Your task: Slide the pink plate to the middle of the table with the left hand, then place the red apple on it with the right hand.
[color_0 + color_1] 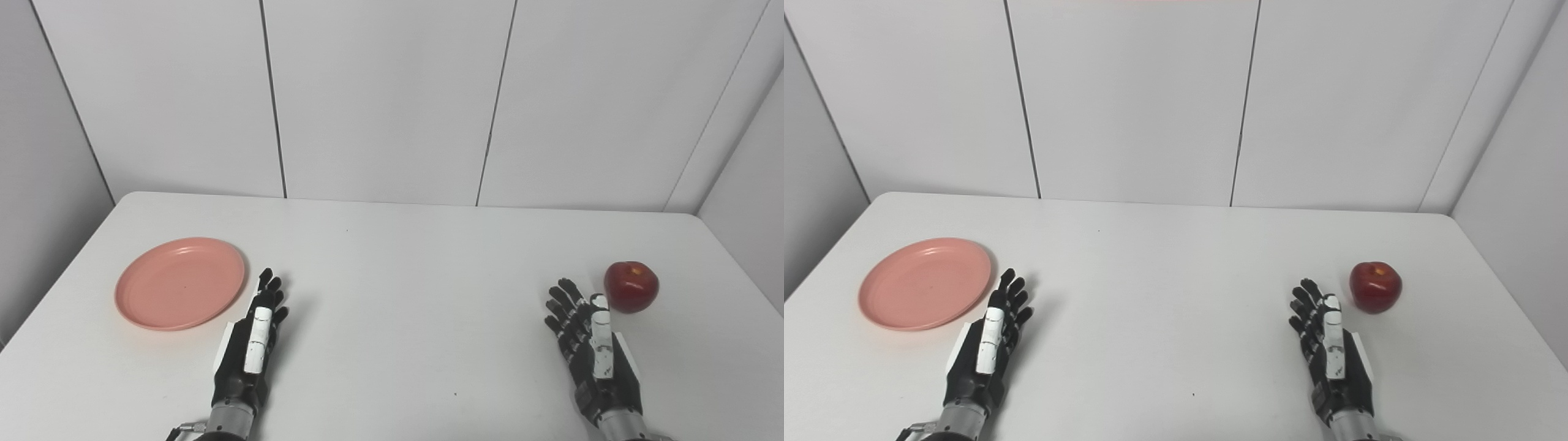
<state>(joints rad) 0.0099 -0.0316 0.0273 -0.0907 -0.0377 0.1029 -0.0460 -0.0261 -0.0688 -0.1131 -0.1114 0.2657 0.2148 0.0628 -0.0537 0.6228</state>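
Two black robot hands rest on a white table [392,294], fingers spread, holding nothing. A round, shallow pink plastic plate [180,283] lies just outside the left hand [251,343], seemingly within sliding reach. A shiny red apple [631,286] sits just beyond the right hand [591,349] (not touching).

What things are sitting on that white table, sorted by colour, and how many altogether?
Pink: 1, the pink plate, on the table's left side.
Red: 1, the red apple, on the right side.
Total: 2 things on the table.
The left hand and the right hand are both open and hold nothing.
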